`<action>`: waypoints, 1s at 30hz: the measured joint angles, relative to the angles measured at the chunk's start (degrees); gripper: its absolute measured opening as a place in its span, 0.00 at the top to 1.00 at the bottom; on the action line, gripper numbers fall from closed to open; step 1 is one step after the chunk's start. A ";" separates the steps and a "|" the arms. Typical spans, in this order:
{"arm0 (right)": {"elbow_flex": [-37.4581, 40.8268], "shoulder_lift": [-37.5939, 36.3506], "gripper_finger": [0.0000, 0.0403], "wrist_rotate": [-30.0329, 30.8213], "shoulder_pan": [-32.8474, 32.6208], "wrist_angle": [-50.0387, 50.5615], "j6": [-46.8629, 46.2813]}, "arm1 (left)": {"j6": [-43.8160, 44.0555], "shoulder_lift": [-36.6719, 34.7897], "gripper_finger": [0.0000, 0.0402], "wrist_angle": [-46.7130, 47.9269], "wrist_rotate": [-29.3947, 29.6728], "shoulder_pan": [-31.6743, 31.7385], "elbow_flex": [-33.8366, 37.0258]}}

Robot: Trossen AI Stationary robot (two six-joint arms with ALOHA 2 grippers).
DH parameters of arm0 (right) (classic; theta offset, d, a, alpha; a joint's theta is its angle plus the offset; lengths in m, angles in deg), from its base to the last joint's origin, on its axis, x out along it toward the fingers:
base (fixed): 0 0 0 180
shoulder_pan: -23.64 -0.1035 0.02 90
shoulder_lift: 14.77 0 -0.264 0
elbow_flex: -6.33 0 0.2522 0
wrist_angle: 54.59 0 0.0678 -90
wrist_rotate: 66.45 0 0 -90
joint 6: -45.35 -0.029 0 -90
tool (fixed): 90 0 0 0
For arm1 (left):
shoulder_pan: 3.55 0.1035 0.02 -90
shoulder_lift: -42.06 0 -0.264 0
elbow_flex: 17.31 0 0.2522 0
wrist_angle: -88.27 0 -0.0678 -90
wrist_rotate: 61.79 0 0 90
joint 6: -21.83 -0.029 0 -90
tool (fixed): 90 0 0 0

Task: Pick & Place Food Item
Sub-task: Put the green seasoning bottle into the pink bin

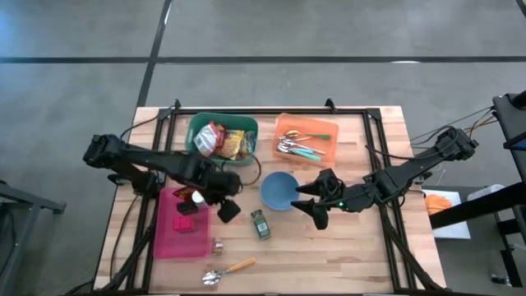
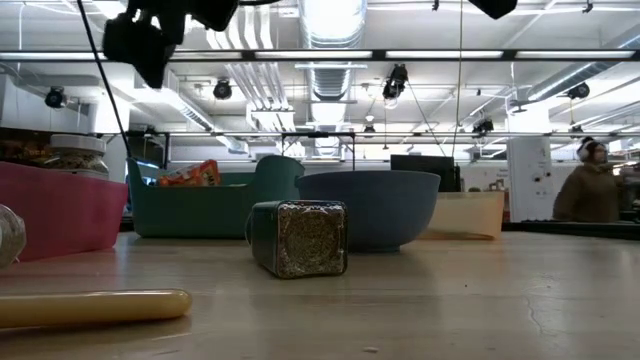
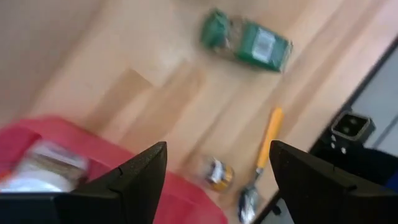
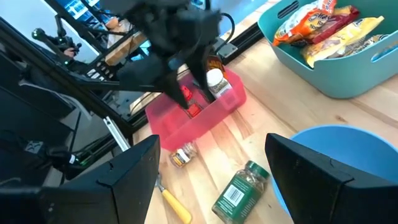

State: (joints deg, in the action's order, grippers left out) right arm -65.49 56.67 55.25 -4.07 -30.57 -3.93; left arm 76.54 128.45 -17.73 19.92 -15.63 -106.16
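Observation:
A green spice jar (image 1: 260, 224) (image 3: 249, 43) lies on its side on the wooden table, in front of a blue bowl (image 1: 278, 191). A small glass jar (image 1: 218, 245) (image 3: 214, 173) lies by the near right corner of a pink bin (image 1: 177, 230). The pink bin holds a white-lidded jar (image 4: 214, 81) and red items. Snack packets (image 1: 220, 141) fill a green bin (image 1: 246, 125) at the back. My left gripper (image 1: 228, 210) (image 3: 217, 152) hangs open above the pink bin's right edge, holding nothing. My right gripper (image 1: 306, 205) (image 4: 211, 149) is open and holds nothing, raised beside the bowl's right side.
An orange bin (image 1: 325, 125) with cutlery stands at the back right. A spoon with a yellow handle (image 1: 230, 269) lies near the front edge. Bare wood shows at the front right. A person (image 2: 590, 195) stands in the room beyond the table.

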 joint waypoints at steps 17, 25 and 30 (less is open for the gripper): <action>0.46 0.00 0.29 -1.74 -0.17 8.40 -11.90 | 15.38 13.53 0.29 -18.23 -7.85 -0.40 0.00; -0.08 4.90 0.29 -5.83 -1.76 13.78 -21.59 | 11.16 10.86 0.29 -13.95 -5.41 4.19 0.05; -4.06 13.53 0.29 -6.05 -2.78 13.39 -21.32 | 4.55 10.49 0.29 -13.13 -6.13 6.71 0.11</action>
State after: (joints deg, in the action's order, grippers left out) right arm -69.55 70.20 49.20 -6.84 -17.18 -25.25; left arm 81.09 138.94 -30.86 13.78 -8.92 -106.05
